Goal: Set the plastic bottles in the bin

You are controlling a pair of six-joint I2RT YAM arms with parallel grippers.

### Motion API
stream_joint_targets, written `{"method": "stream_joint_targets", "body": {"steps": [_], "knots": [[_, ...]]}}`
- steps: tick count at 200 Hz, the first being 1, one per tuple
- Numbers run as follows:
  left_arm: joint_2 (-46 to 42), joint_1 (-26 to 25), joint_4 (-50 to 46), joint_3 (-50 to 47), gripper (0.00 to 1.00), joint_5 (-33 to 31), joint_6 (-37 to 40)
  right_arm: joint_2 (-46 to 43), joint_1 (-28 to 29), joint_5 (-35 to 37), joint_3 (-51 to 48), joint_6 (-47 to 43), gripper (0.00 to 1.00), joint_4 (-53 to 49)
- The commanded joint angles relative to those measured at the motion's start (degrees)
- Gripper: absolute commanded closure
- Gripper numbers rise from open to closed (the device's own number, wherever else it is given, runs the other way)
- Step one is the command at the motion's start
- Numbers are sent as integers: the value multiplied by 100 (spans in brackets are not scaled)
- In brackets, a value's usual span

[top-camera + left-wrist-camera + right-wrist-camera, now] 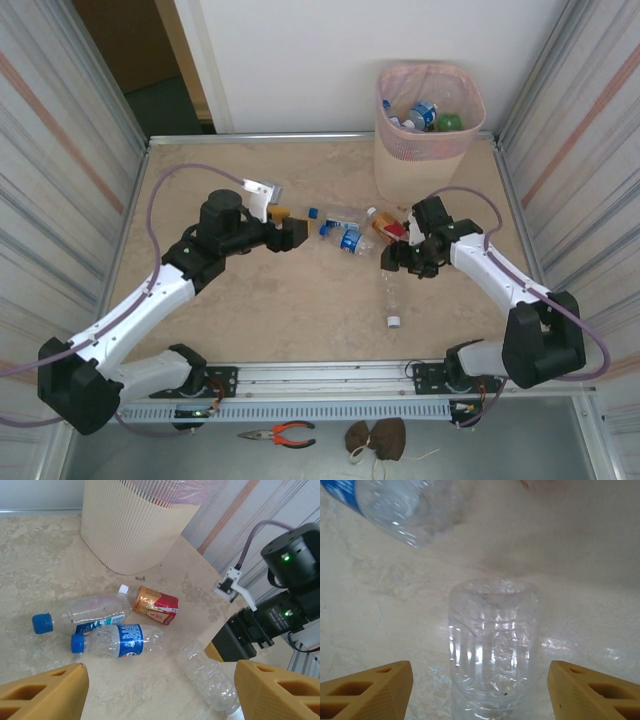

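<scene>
A: Plastic bottles [350, 240], whereabouts?
B: Several lying on their sides mid-table, just in front of the bin [428, 150]. From the left wrist: a blue-capped clear bottle [95, 611], a blue-labelled bottle [125, 641] right beside it, a red-labelled bottle [157, 606] nearest the bin. A few more already down inside the pink liner [400, 80].
A: And the bin itself?
B: Beige mesh, standing upright at the far right of the table [300, 300].
A: Right gripper [480, 680]?
B: Down low, jaws parted, straddling a plain clear bottle [492, 645] lying lengthwise between the fingers [367, 690]. Slivers of tabletop on either side, so no hold on it.
A: Left gripper [160, 700]?
B: Spread wide, holding nothing, hovering short of the cluster and facing the bin.
</scene>
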Motion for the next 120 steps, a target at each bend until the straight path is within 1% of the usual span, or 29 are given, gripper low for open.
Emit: {"method": "stream_joint_targets", "body": {"steps": [1, 12, 24, 49, 90, 120], "knots": [[-255, 43, -9, -123, 23, -65, -115, 101, -178, -382, -160, -201, 30, 311], [-287, 44, -8, -167, 23, -99, -146, 186, -259, -385, -244, -252, 30, 384], [-292, 43, 10, -186, 23, -105, -189, 313, -347, -547, -326, -315, 30, 482], [-291, 45, 56, -194, 23, -92, -244, 585, -372, -754, -360, -330, 30, 630], [-253, 43, 71, -207, 23, -118, -291, 1060, -377, -372, -322, -278, 31, 788], [-229, 47, 95, -197, 23, -145, -318, 1325, -376, -395, -301, -286, 33, 916]]}}
